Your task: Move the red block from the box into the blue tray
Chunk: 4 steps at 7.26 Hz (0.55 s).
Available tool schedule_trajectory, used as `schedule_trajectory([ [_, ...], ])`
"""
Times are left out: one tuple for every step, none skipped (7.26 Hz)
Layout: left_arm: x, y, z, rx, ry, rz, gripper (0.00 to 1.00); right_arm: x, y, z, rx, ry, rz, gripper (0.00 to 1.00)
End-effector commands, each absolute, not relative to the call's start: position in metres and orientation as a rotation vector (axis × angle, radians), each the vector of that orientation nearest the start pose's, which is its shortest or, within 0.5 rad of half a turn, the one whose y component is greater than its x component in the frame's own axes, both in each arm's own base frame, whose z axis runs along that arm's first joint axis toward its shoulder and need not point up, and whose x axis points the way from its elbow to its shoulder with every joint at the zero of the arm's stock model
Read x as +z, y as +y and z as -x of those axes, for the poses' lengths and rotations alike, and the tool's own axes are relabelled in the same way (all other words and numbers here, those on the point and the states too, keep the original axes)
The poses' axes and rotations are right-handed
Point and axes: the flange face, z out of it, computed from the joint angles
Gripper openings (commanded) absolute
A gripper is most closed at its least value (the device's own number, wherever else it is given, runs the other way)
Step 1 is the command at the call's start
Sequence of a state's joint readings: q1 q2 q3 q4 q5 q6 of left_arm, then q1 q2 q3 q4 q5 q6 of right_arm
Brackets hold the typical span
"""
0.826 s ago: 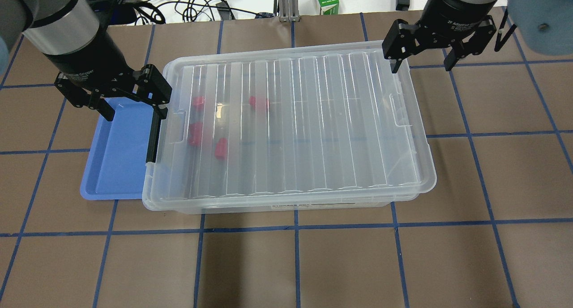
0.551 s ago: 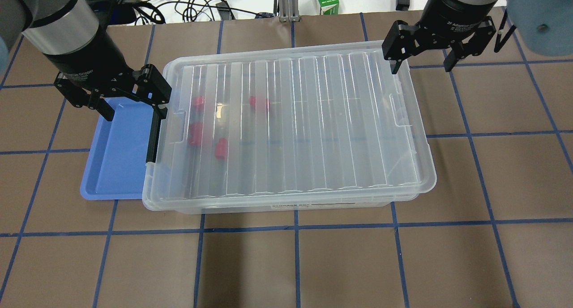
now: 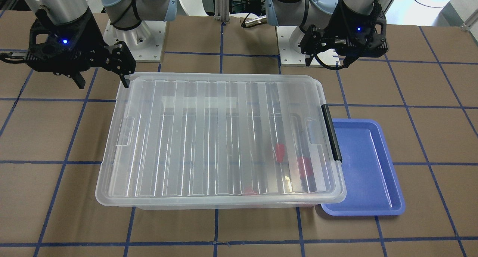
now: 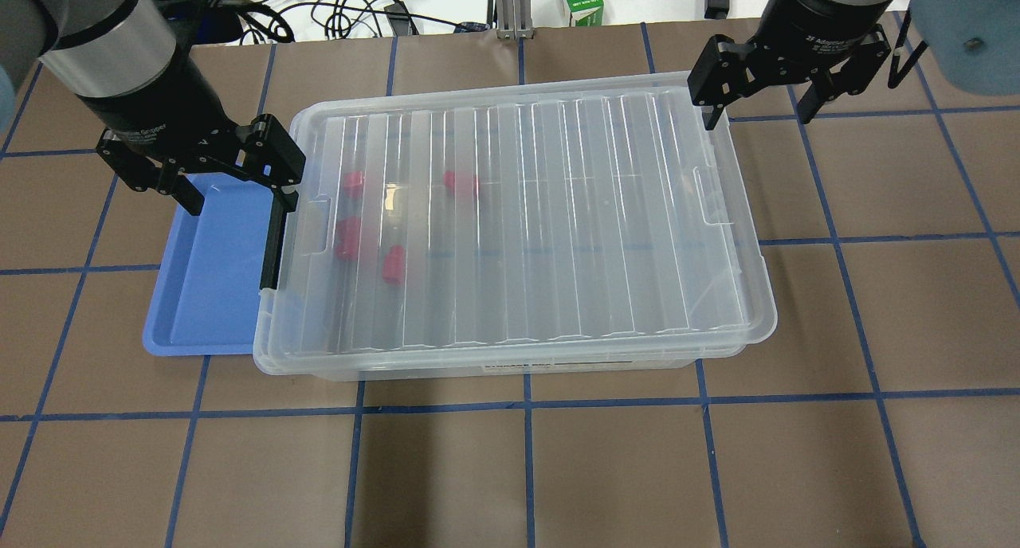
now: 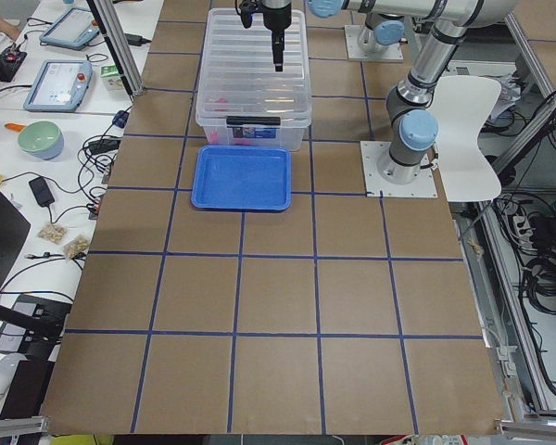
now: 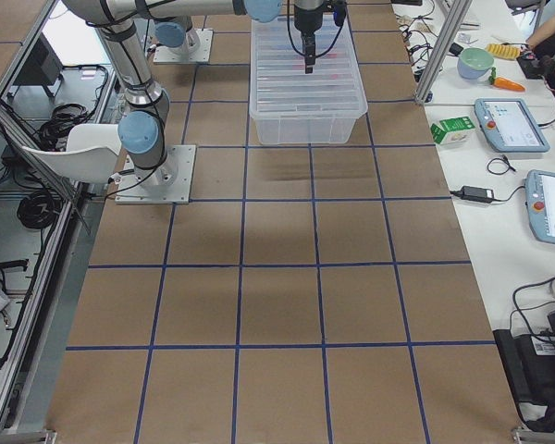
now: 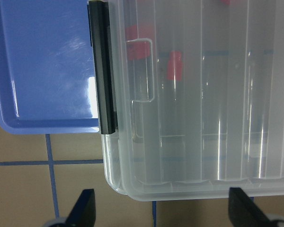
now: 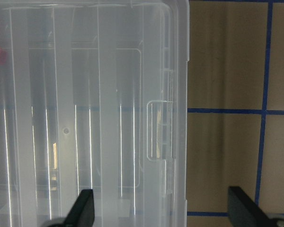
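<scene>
Beside blue tray [image 4: 209, 289], lidded box [image 4: 518, 221], red block [image 4: 393, 264] inside

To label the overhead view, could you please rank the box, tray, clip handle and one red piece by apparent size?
1. Box
2. Tray
3. Handle and red piece: about alike, the handle longer but thinner.

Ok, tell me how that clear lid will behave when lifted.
The lid looks thin and broad, so probably light but flexing if raised by one end. Its glossy plastic may be slippery. The black clip likely holds its end down.
</scene>
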<state>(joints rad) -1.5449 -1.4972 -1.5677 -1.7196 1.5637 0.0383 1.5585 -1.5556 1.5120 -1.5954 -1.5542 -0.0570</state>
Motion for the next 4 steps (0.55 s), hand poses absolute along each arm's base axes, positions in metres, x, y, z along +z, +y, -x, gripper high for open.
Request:
schedule_trajectory([
  [0.510, -0.455, 0.122, 0.113, 3.148, -0.019, 1.00, 0.502, -0.512, -0.094, -0.073, 3.125, 0.078, 1.00],
  [0.510, -0.455, 0.122, 0.113, 3.148, -0.019, 1.00, 0.485, -0.512, -0.084, -0.036, 3.109, 0.100, 1.00],
  [0.510, -0.455, 0.122, 0.113, 3.148, -0.019, 1.00, 0.462, -0.520, -0.079, -0.022, 3.107, 0.093, 1.00],
  [0.510, -0.455, 0.122, 0.113, 3.148, -0.019, 1.00, 0.432, -0.533, -0.079, -0.012, 3.105, 0.069, 1.00],
])
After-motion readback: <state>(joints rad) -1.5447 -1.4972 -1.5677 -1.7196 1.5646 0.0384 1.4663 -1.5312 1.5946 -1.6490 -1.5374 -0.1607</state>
